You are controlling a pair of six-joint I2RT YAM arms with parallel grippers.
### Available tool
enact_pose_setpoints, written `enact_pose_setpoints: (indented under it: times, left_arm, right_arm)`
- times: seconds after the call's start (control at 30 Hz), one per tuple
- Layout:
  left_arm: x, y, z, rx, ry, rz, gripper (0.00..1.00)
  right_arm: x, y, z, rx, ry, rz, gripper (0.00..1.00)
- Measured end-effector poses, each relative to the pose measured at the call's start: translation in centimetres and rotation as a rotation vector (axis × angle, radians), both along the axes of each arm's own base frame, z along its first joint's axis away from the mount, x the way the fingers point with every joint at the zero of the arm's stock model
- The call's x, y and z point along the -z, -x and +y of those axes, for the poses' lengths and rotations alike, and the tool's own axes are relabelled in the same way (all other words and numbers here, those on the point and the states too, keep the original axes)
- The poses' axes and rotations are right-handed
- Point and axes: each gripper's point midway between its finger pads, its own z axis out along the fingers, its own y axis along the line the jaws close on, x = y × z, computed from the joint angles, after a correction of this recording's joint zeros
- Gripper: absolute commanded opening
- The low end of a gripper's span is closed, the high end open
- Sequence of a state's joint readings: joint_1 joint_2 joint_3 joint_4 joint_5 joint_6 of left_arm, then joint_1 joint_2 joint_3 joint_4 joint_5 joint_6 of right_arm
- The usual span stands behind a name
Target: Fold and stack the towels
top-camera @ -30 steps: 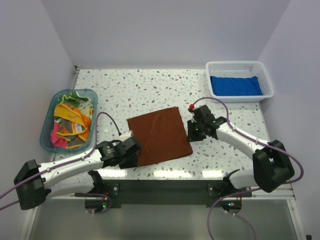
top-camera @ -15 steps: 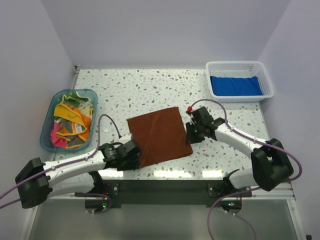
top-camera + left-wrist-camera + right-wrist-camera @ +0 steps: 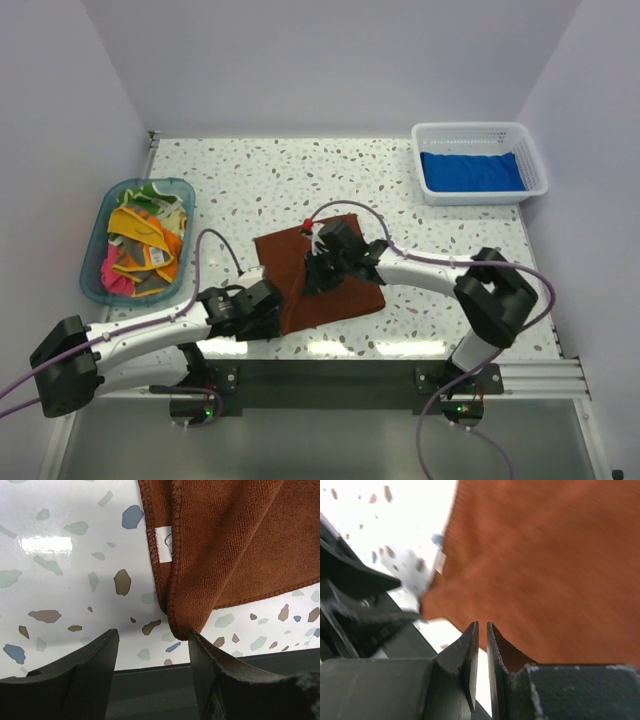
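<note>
A rust brown towel [image 3: 288,258] lies flat at the table's middle, its doubled hemmed corner [image 3: 186,622] with a white label nearest the left arm. My left gripper [image 3: 266,304] sits at that near-left corner and stands open [image 3: 152,645], with the corner just touching the inside of its right finger [image 3: 200,650]. My right gripper [image 3: 316,274] hovers over the middle of the towel [image 3: 545,555]. Its jaws [image 3: 482,626] are almost together with a thin slit, and no cloth shows between them. A royal blue towel [image 3: 470,170] lies in the white basket.
The white mesh basket [image 3: 481,131] stands at the back right. A teal tub [image 3: 96,227] at the left holds several crumpled towels [image 3: 140,245] in orange, yellow, green and pink. The table's dark front edge [image 3: 150,666] runs just in front of the left gripper.
My right arm has swung left from the brown towel's right edge to above its middle. The left gripper drew slightly towards the table's front edge, then stayed put.
</note>
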State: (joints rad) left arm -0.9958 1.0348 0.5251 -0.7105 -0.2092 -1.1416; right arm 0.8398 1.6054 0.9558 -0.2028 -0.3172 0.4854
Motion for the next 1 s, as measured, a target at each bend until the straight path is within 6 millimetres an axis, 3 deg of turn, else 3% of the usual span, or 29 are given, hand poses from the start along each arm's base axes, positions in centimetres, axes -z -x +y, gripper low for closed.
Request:
enact_pose_setpoints:
  times: [0.1, 0.17, 0.33, 0.43, 0.67, 0.8, 0.87, 1.0]
  left_arm:
    - [0.1, 0.0, 0.0, 0.0, -0.001, 0.001, 0.63]
    - [0.1, -0.1, -0.1, 0.0, 0.0, 0.0, 0.63]
    - [-0.4, -0.4, -0.4, -0.002, 0.008, -0.01, 0.63]
    - [-1.9, -0.9, -0.8, -0.006, 0.031, -0.039, 0.63]
    - [-8.1, -2.6, -1.6, -0.031, 0.122, -0.158, 0.63]
    - [-12.0, -3.2, -0.9, -0.056, 0.145, -0.224, 0.63]
    - [-13.8, -3.5, -0.4, -0.072, 0.154, -0.26, 0.67]
    - [-15.5, -4.8, 0.5, -0.113, 0.146, -0.324, 0.68]
  right_arm:
    - [1.1, 0.4, 3.4, -0.039, -0.024, 0.013, 0.16]
    - [2.3, 0.7, 4.7, -0.049, -0.026, 0.029, 0.15]
    - [5.5, 0.7, 4.8, -0.028, 0.013, 0.078, 0.15]
    - [5.6, 0.6, 5.0, -0.017, -0.003, 0.085, 0.15]
    - [5.8, 0.5, 5.2, -0.006, -0.034, 0.077, 0.14]
    - [5.8, 0.5, 5.3, -0.003, -0.048, 0.074, 0.14]
    - [5.8, 0.5, 5.4, -0.004, -0.053, 0.072, 0.15]
    - [5.7, 0.5, 5.4, -0.007, -0.057, 0.07, 0.15]
